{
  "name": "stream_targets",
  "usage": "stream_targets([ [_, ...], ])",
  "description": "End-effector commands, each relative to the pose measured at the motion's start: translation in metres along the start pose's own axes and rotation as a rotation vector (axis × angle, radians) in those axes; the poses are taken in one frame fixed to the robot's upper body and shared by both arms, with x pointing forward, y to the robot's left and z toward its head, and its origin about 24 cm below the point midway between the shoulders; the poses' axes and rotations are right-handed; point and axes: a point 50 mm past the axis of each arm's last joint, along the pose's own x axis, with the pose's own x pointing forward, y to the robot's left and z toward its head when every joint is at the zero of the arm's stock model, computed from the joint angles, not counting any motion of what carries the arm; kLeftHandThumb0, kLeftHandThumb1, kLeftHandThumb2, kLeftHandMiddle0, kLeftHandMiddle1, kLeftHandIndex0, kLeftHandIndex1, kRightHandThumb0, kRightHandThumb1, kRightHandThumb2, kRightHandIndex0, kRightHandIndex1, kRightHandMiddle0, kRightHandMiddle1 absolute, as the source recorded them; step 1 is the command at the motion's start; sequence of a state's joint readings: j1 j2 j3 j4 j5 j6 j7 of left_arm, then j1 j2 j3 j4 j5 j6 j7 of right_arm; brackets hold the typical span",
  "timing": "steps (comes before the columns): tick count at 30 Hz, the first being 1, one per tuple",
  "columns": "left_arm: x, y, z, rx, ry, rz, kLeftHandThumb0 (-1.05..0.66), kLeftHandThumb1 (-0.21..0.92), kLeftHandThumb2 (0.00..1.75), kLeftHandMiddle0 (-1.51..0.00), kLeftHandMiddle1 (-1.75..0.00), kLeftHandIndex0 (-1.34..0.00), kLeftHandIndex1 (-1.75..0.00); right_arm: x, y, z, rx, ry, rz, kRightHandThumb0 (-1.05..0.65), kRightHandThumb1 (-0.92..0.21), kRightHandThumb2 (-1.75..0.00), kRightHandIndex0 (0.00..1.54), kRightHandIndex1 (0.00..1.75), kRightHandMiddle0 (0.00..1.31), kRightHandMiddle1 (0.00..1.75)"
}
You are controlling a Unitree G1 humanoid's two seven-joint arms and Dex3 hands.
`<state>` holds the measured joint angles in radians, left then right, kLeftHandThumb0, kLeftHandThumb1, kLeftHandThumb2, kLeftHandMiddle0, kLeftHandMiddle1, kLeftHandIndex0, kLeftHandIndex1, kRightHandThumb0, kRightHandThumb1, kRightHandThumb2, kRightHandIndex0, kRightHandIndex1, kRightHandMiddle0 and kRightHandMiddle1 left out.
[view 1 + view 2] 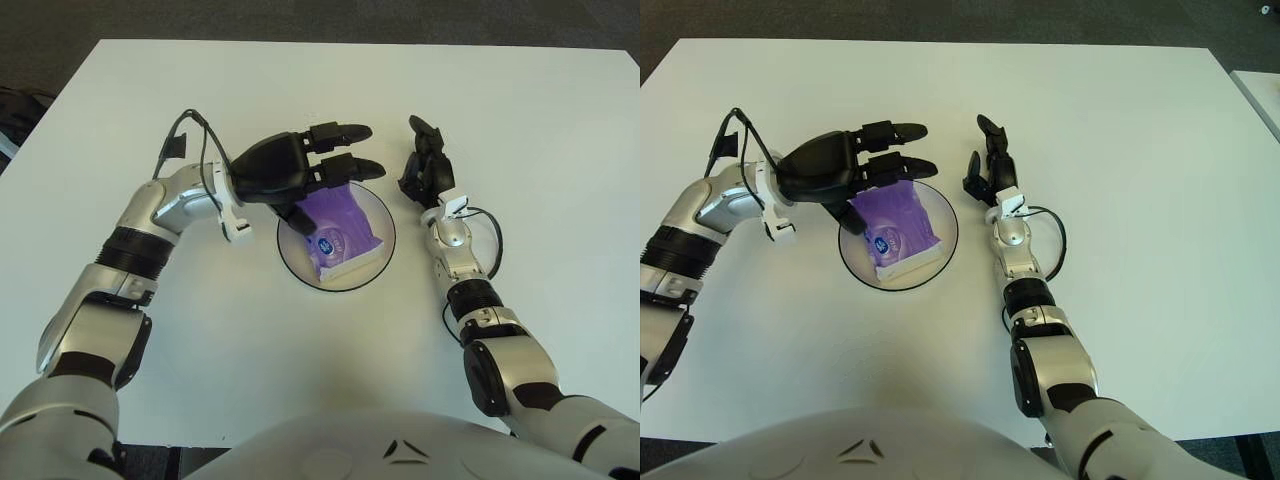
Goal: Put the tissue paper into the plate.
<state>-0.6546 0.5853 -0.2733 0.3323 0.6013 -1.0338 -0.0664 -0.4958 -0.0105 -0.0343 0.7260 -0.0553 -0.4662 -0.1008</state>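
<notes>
Fingers of left hand (300, 172): spread wide, holding nothing
Tissue pack (337, 228): lying in plate (300, 262)
Right hand (424, 172): beside plate, fingers loose

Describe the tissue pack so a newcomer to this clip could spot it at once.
On the white table, find the round clear plate near the middle. The tissue pack lies inside it, under the left hand, whose fingers are spread. It is the only purple thing there.
</notes>
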Motion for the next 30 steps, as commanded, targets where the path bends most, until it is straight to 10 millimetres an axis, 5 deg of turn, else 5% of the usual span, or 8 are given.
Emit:
stream_targets([
  [1,-0.015,0.009,-0.015,-0.045,0.088,0.105,-1.0,0.92,0.94,-0.13,-0.14,0.0,-0.55,-0.069,-0.005,-0.074,0.024,0.414,-0.05,-0.82,-0.92,-0.96,0.14,0.02,0.0,0.47],
  [11,-0.031,0.017,-0.032,-0.079,0.243,0.281,-0.9,0.92,0.86,-0.09,-0.1,0.0,-0.42,-0.069,-0.004,-0.072,0.064,0.41,-0.049,-0.76,-0.92,-0.97,0.16,0.03,0.0,0.41],
  [30,-0.049,0.006,-0.047,-0.323,0.47,0.511,-0.76,0.92,1.05,-0.11,-0.07,0.0,-0.21,-0.074,-0.006,-0.07,0.059,0.419,-0.05,-0.77,-0.92,-0.99,0.16,0.02,0.0,0.41],
])
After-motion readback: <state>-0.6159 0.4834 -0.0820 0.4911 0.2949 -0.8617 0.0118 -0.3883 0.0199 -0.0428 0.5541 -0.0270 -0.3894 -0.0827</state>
